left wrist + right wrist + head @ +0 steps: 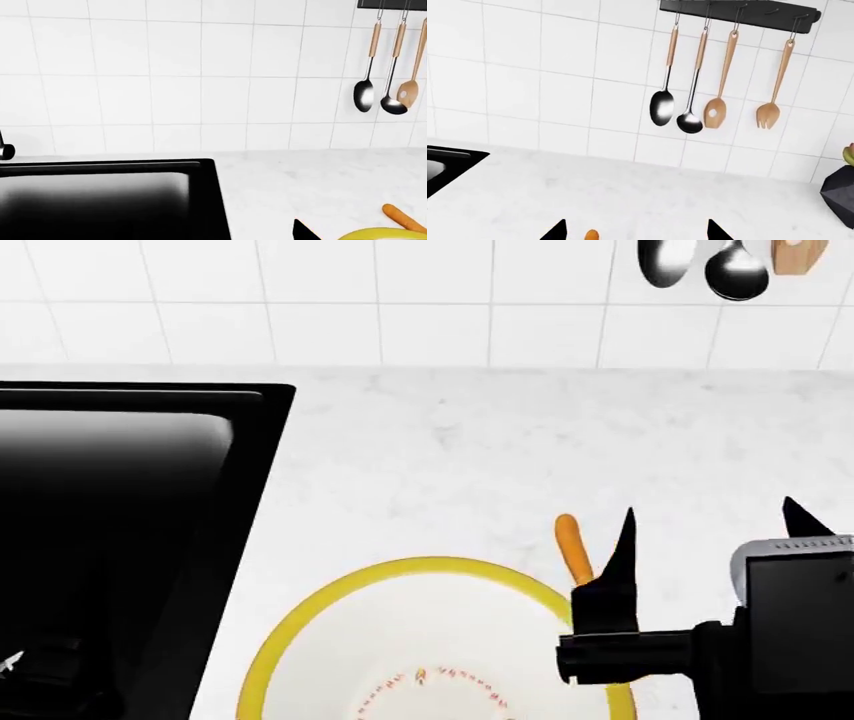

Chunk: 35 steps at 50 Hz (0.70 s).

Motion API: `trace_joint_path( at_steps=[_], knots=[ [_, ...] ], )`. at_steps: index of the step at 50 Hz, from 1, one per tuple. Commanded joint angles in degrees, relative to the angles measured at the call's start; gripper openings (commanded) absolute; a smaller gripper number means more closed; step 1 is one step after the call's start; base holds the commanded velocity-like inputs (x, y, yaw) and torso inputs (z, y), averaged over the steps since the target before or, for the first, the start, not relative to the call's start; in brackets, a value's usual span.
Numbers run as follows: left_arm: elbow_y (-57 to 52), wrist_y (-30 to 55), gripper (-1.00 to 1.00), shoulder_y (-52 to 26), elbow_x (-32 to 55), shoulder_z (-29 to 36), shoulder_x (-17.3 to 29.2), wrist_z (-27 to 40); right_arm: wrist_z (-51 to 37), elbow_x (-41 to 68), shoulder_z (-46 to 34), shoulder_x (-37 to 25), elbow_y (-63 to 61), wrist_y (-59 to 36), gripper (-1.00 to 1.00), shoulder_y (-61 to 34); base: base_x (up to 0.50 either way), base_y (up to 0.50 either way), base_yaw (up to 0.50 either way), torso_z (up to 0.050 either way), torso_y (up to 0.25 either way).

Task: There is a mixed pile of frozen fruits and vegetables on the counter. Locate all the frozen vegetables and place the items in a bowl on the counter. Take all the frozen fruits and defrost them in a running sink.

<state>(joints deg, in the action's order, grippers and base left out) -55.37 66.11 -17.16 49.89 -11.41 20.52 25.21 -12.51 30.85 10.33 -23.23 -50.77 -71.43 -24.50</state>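
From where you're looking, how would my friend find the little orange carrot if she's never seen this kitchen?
Start at the big black sink set in the white counter. Look along the counter to the wide white bowl with the yellow rim. The carrot lies just past that rim, beside the right gripper: it is the only thin, orange, tapered thing there.

The bench point(441, 430) carries the sink point(120, 530) at left and the bowl point(427, 640) at front centre. The carrot point(573, 548) lies just beside the bowl's far right rim — just left of the right hand point(707, 530). Utensils point(720, 85) hang on the wall behind.
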Motion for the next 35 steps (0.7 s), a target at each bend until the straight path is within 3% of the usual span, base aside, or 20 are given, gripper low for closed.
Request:
trace_joint_path(
  at_steps=[1, 4, 13, 20, 26, 32, 35],
  knots=[
    [0.66, -1.06, 1.0, -0.2, -0.29, 1.17, 0.68, 0.61, 1.13, 10.57, -2.71, -4.12, 10.25, -18.48, 1.0, -23.53, 0.0, 0.0, 0.0, 0.0, 0.0],
    [-0.01, -0.7, 1.0, 0.03, 1.02, 0.26, 0.93, 0.93, -5.67, 21.04, -6.86, -6.9, 20.29, -18.45, 1.0, -32.02, 0.0, 0.0, 0.0, 0.0, 0.0],
    [0.08, -0.91, 1.0, 0.07, 3.12, -1.71, 1.61, 1.45, 1.96, 13.99, -30.01, -5.13, 50.12, -14.91, 1.0, -48.7, 0.0, 0.0, 0.0, 0.0, 0.0],
    [0.8, -1.46, 1.0, 0.05, 3.71, -1.61, 1.38, 1.77, 10.75, 8.21, -39.89, 1.71, 78.67, -8.71, 1.0, -61.99, 0.0, 0.0, 0.0, 0.0, 0.0],
    [0.04, -1.05, 1.0, -0.22, 5.27, -2.37, 2.13, 2.62, 18.44, 3.02, -49.24, 8.01, 94.96, -1.43, 1.0, -66.72, 0.0, 0.0, 0.0, 0.0, 0.0],
    [1.13, -2.22, 1.0, -0.54, 3.27, -0.14, 1.93, 2.42, 26.9, -3.22, -54.76, 16.8, 122.43, 10.95, 1.0, -72.63, 0.0, 0.0, 0.0, 0.0, 0.0],
    [0.98, -2.31, 1.0, -0.49, 3.68, -0.71, 2.48, 2.47, 27.49, -5.27, -53.71, 18.55, 125.69, 11.97, 1.0, -71.59, 0.0, 0.0, 0.0, 0.0, 0.0]
  ],
)
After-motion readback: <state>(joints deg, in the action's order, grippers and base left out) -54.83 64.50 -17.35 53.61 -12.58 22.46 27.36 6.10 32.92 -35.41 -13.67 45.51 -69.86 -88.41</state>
